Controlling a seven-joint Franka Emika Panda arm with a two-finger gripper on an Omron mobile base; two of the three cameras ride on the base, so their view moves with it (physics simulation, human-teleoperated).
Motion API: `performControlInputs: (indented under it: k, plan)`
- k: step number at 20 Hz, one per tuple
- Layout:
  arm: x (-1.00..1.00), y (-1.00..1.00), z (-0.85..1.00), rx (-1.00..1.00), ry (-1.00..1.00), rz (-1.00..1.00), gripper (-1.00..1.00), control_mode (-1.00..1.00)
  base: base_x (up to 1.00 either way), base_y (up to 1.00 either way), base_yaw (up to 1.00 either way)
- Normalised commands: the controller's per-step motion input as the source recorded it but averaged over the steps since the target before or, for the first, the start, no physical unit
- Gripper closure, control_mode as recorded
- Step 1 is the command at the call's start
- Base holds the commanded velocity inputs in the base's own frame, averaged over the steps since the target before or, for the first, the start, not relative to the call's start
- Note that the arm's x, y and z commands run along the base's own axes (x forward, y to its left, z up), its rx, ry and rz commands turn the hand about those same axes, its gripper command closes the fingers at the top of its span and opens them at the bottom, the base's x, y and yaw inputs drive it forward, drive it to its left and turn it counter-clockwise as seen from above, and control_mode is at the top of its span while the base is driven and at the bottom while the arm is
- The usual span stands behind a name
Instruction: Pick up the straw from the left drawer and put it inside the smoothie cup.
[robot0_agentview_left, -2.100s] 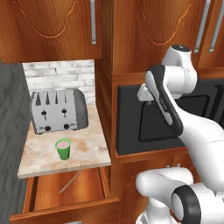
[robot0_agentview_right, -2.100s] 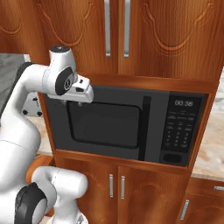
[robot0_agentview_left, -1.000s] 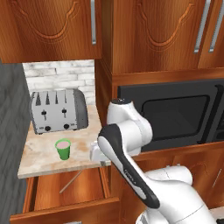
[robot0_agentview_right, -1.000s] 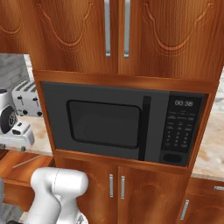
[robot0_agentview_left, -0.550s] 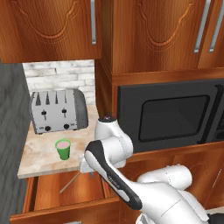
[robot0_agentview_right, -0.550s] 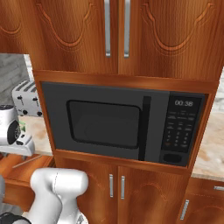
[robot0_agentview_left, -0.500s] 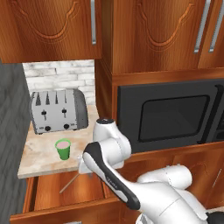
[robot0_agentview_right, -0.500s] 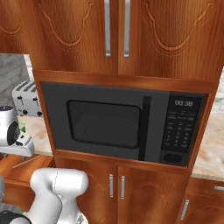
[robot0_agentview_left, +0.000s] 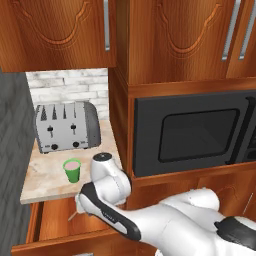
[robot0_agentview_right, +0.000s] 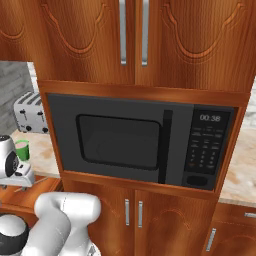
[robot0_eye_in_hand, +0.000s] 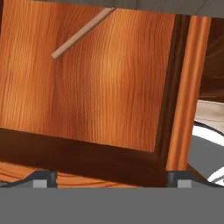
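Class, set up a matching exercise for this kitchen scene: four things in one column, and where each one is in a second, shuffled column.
Things:
1. straw
2. smoothie cup
3. toaster
4. microwave

Places:
A. built in under the upper cabinets
B. at the back of the counter, by the brick wall
C. lying in the open left drawer
D. on the counter in front of the toaster

Pairs: 1-C, 2-D, 3-B, 4-A

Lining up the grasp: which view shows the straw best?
The hand view: the straw lies slanted on the drawer floor, one end plain, the other hidden by the grey edge across the top of the view. The left base view gives a short bit beside the arm. The right base view tells nothing clear.
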Motion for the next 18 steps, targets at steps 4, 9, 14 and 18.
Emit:
performControlInputs:
  k: [4,9,14,18]
  plan:
    - [0.06,0.19,-0.46,0.0,0.0,0.1,-1.0,-1.0,0.0,0.0,0.0]
    - [0.0,0.16,-0.56,0.0,0.04,0.09,-1.0,-1.0,0.0,0.0,0.0]
    - [-0.16,0.15,-0.31,0.0,0.0,0.09,-1.0,-1.0,0.0,0.0,0.0]
    - [-0.6,0.2,-0.11,0.0,0.07,0.01,-1.0,-1.0,0.0,0.0,0.0]
